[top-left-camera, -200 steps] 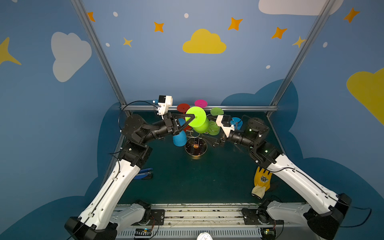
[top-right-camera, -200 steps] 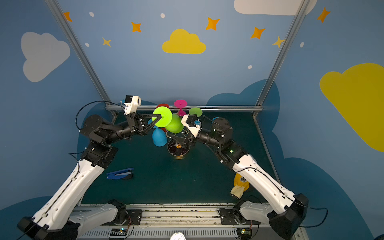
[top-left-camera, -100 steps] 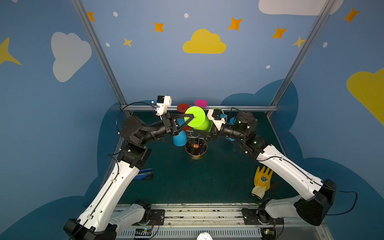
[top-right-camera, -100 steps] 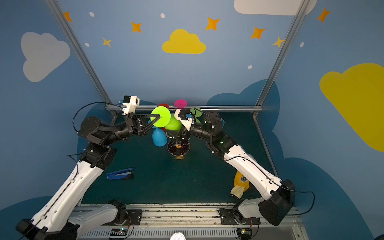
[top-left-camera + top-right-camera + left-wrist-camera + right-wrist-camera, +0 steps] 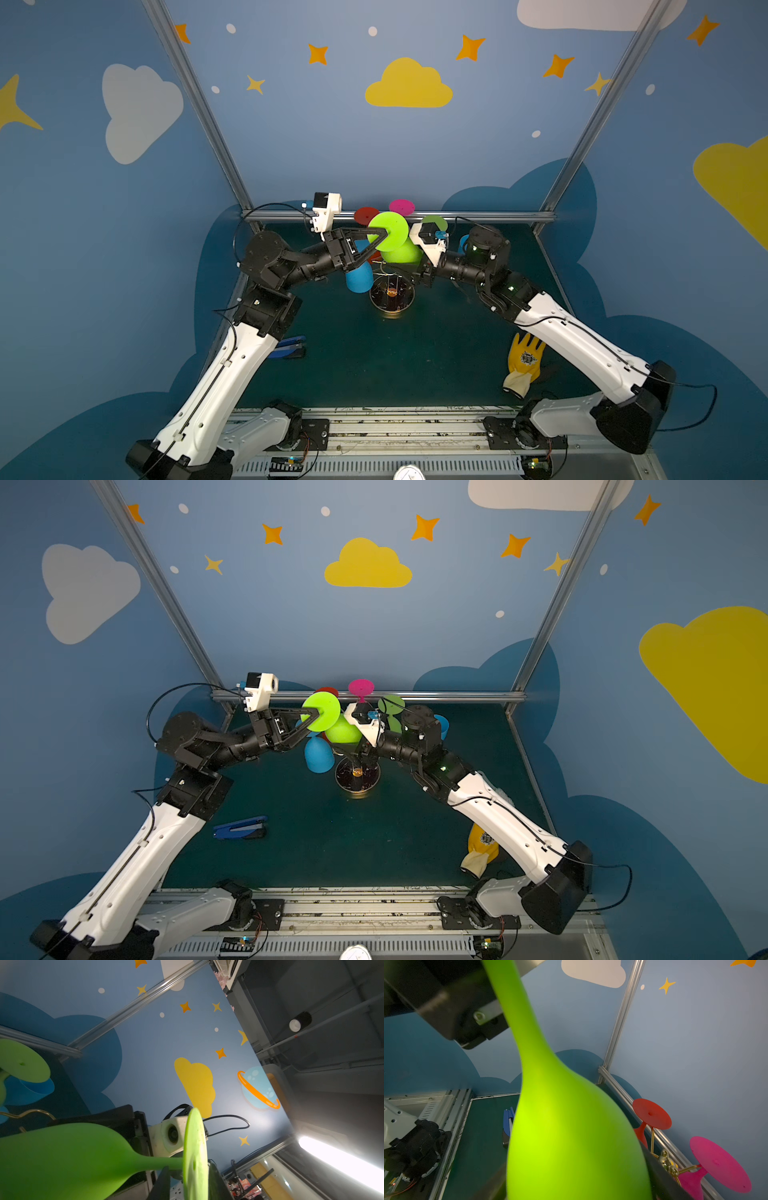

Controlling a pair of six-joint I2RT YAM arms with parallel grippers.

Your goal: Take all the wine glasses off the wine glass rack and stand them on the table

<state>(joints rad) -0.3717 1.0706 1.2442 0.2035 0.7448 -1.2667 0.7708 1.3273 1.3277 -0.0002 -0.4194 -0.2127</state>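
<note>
At the rack (image 5: 400,306) top, wine glass (image 5: 394,229) tight between left claw (image 5: 385,238), right claw (image 5: 410,269)

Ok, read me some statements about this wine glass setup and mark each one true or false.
A blue stapler lies on the table. True.
The yellow glove hangs on the wine glass rack. False: it lies on the table by the right arm.
The lime wine glass fills most of the right wrist view. True.
The pink glass stands upright on the table. False: it hangs on the rack, foot up.
The left gripper is at the lime wine glass's foot end. True.
</note>
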